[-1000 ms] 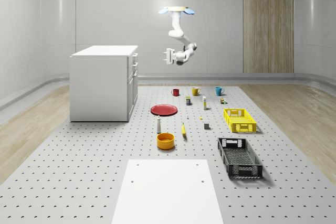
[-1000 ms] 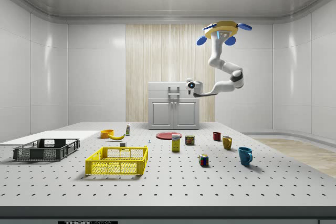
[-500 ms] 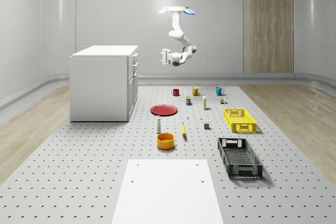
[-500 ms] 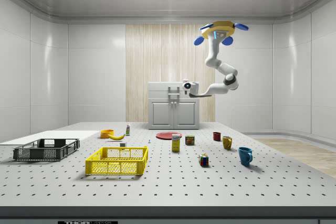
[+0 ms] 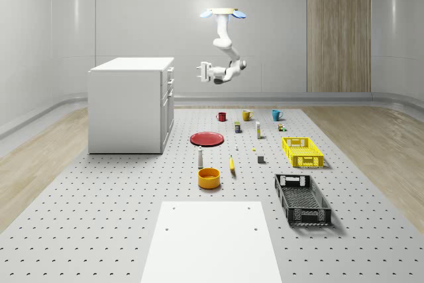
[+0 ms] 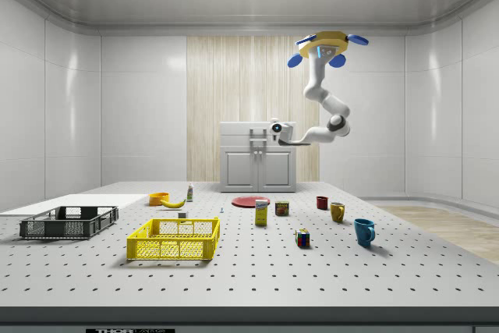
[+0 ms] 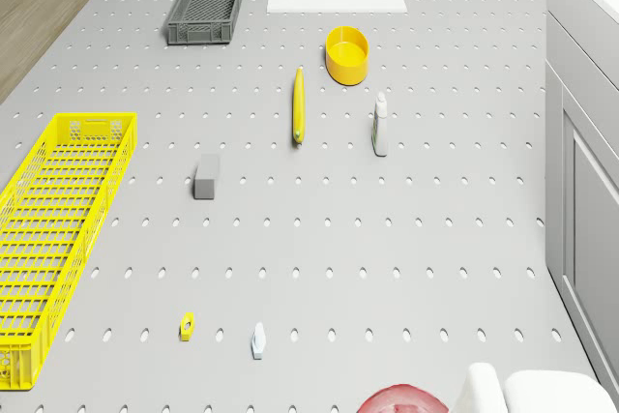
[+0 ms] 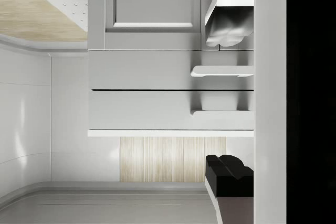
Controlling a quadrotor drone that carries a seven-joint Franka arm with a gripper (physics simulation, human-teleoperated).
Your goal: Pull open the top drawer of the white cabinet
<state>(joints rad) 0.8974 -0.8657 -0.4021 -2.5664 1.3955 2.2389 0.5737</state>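
Well, I see the white cabinet (image 5: 131, 105) at left of centre in the whole-scene view, standing on the perforated table (image 5: 99, 210); its top drawer (image 8: 142, 110) looks shut, front flush with the one below. My drone (image 5: 223, 12) hovers high near the top centre of that frame, over the table and well right of the cabinet. Its arm (image 5: 225, 41) hangs down and bends toward the cabinet. My gripper (image 5: 202, 71) sits level with the cabinet's top, apart from it, fingers (image 8: 231, 174) spread, gripping nothing. Below lies the red plate (image 5: 207, 138).
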